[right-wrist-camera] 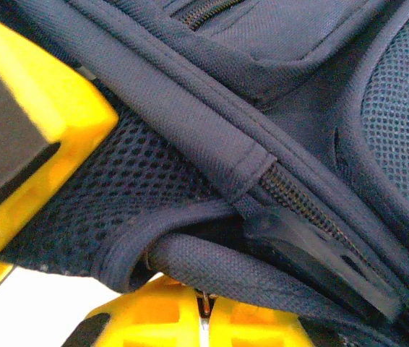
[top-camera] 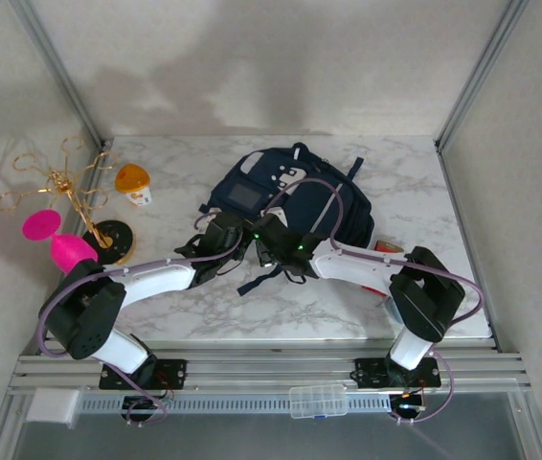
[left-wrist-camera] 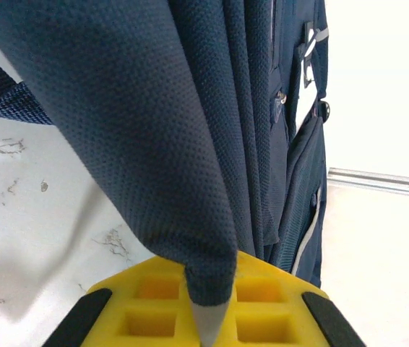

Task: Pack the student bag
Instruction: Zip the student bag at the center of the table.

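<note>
Large navy-blue student bag (top-camera: 343, 213), mesh-textured, white-trimmed, grey-panelled, dark-strapped.

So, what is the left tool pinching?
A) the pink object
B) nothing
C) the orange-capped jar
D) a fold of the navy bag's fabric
D: the left wrist view shows the left tool shut on a fold of the student bag.
</note>
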### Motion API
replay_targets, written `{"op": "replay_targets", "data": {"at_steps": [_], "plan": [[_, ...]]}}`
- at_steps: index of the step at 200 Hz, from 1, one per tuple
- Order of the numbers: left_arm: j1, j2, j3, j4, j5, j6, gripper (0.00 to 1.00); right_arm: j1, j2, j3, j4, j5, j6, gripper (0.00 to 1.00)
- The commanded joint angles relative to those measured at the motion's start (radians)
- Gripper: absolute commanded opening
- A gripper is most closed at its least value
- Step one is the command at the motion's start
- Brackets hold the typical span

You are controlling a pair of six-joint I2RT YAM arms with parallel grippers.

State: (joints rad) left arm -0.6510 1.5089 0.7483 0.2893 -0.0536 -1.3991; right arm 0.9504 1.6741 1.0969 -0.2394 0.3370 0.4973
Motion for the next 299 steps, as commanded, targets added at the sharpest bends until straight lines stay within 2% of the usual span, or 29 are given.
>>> {"op": "replay_targets", "data": {"at_steps": [1, 19, 55, 77, 93, 111, 119, 137, 149, 165, 192, 205, 247, 263, 299], "plan": [[0.042, -0.013, 0.060, 0.019, 0.017, 0.044, 0.00, -0.028, -0.061, -0.059, -0.083, 0.029, 0.045, 0.00], [0.096, 0.019, 0.079, 0.008, 0.052, 0.062, 0.00, -0.037, -0.106, -0.110, -0.136, 0.029, 0.085, 0.00], [0.175, 0.062, 0.158, -0.049, 0.056, 0.130, 0.00, -0.043, -0.210, -0.225, -0.193, 0.027, 0.125, 0.00], [0.223, 0.107, 0.210, -0.069, 0.067, 0.175, 0.00, -0.043, -0.258, -0.237, -0.235, 0.040, 0.135, 0.00], [0.250, 0.154, 0.246, -0.040, 0.128, 0.216, 0.00, -0.043, -0.280, -0.221, -0.186, -0.035, 0.108, 0.00], [0.241, 0.178, 0.266, -0.026, 0.192, 0.238, 0.00, -0.043, -0.268, -0.175, -0.142, -0.106, 0.113, 0.00], [0.228, 0.173, 0.251, -0.012, 0.218, 0.241, 0.09, -0.042, -0.257, -0.155, -0.129, -0.121, 0.115, 0.00], [0.183, 0.110, 0.150, 0.057, 0.244, 0.198, 0.38, -0.043, -0.237, -0.147, -0.086, -0.160, 0.123, 0.00], [0.138, 0.051, 0.072, 0.080, 0.219, 0.153, 0.50, -0.043, -0.221, -0.148, -0.068, -0.174, 0.126, 0.00], [0.080, -0.003, -0.008, 0.070, 0.183, 0.091, 0.59, -0.042, -0.204, -0.143, -0.053, -0.175, 0.130, 0.00], [0.004, -0.045, -0.149, 0.162, 0.142, -0.070, 0.61, -0.042, -0.188, -0.141, -0.037, -0.184, 0.126, 0.00], [-0.036, -0.031, -0.165, 0.211, 0.127, -0.124, 0.62, -0.043, -0.182, -0.140, -0.029, -0.186, 0.122, 0.00], [-0.109, 0.127, -0.036, 0.235, 0.102, -0.179, 0.57, -0.042, -0.171, -0.131, -0.020, -0.183, 0.115, 0.00], [-0.112, 0.160, 0.001, 0.239, 0.070, -0.166, 0.47, -0.042, -0.162, -0.123, -0.037, -0.169, 0.111, 0.00], [-0.096, 0.159, 0.053, 0.088, -0.015, -0.108, 0.17, -0.043, -0.180, -0.125, -0.093, -0.123, 0.113, 0.00]]}}
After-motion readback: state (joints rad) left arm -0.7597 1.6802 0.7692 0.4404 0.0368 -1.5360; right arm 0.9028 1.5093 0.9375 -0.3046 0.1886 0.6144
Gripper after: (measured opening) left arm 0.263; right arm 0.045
